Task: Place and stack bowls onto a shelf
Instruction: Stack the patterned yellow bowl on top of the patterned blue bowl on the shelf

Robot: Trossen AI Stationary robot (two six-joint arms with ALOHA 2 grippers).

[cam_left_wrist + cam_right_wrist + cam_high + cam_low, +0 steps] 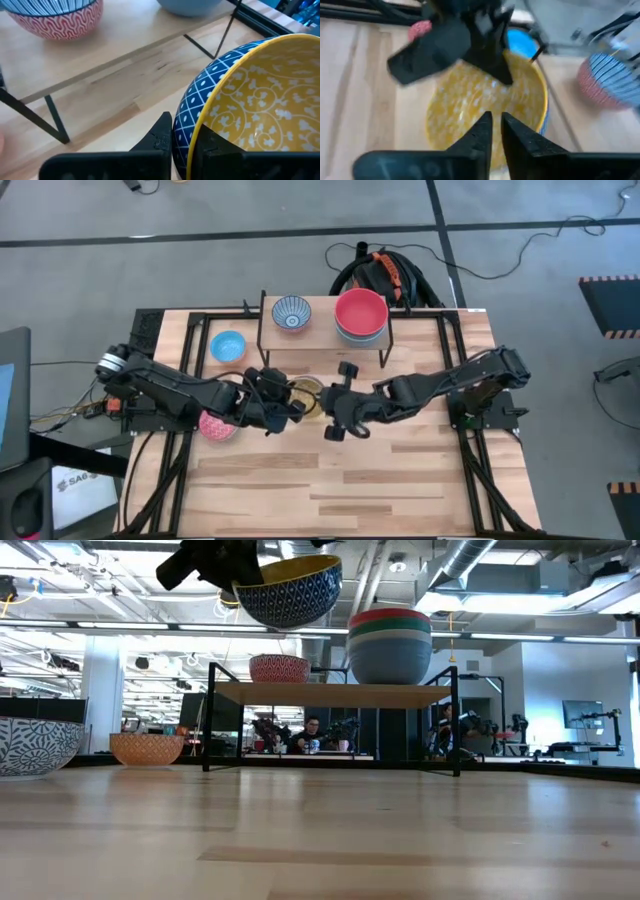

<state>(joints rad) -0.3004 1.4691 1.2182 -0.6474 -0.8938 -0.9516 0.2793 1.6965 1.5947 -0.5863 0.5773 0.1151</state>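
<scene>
L gripper point(182, 145) clamped on yellow bowl point(260, 110) rim; R gripper point(494, 131) slightly parted, empty.

single bowls point(228, 346): 4 | bowl stack point(361, 315): 1 | shelf point(320, 332): 1 | arms point(170, 385): 2

Light-wood tabletop point(340, 480) on a black frame. Black-and-orange cable bundle point(385, 275) on grey floor behind the table. Monitor edge point(12, 395) far left. Two seated people point(312, 732) in the lab beyond, details too small.

We look straight down from overhead and level from the tabletop. Both our wrist cameras sit close on the yellow-lined bowl point(250, 105)
</scene>
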